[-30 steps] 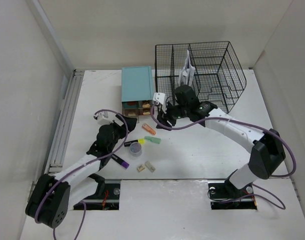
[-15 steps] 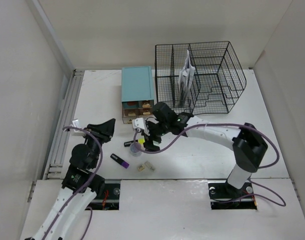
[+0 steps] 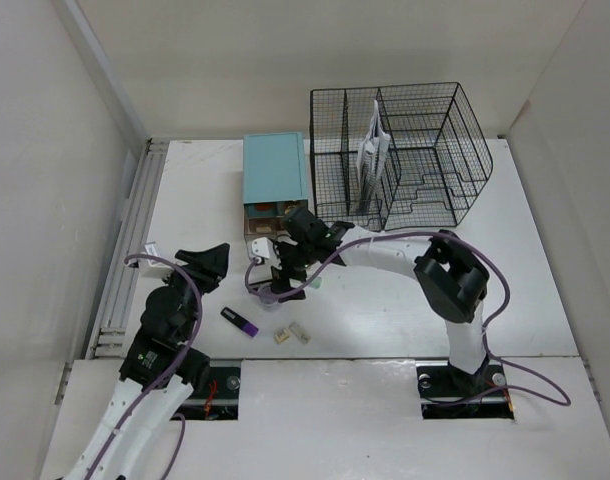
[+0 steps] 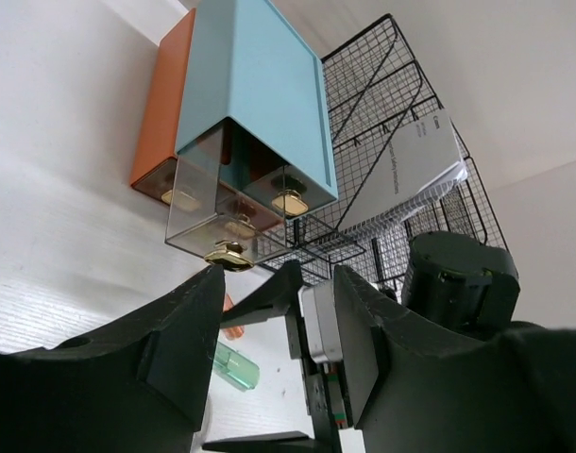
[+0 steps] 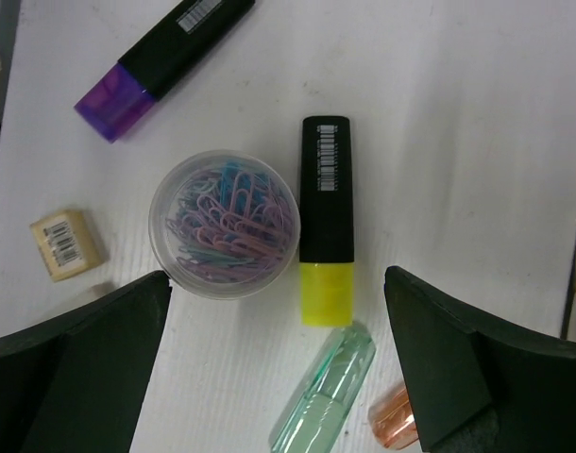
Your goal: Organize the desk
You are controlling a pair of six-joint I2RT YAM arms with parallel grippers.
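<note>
The white desk point(image 3: 385, 310) carries loose stationery near its middle. My right gripper point(image 3: 285, 275) hangs low over that pile, pointing down and open wide. Between its fingers point(image 5: 80, 368) lie a round tub of paper clips point(image 5: 222, 225), a yellow highlighter point(image 5: 326, 217) and a green-capped marker point(image 5: 324, 392). An orange cap point(image 5: 394, 425) shows by the right finger. My left gripper point(image 3: 217, 252) hovers off to the left, apart from the pile. It is open with nothing between its fingers point(image 4: 184, 349), and it faces the right arm's wrist.
A purple highlighter point(image 3: 240, 321) and two small erasers point(image 3: 282, 336) lie near the front edge. A teal-topped drawer box point(image 3: 275, 170) with one clear drawer pulled out point(image 4: 208, 222) stands behind the pile. A black wire rack point(image 3: 415, 150) holds a booklet point(image 3: 373, 150). A grey rail point(image 3: 125, 250) runs along the left.
My left arm has risen and shifted slightly left. The right arm has swung left and down over the paper clip tub, and its jaws have opened wide.
</note>
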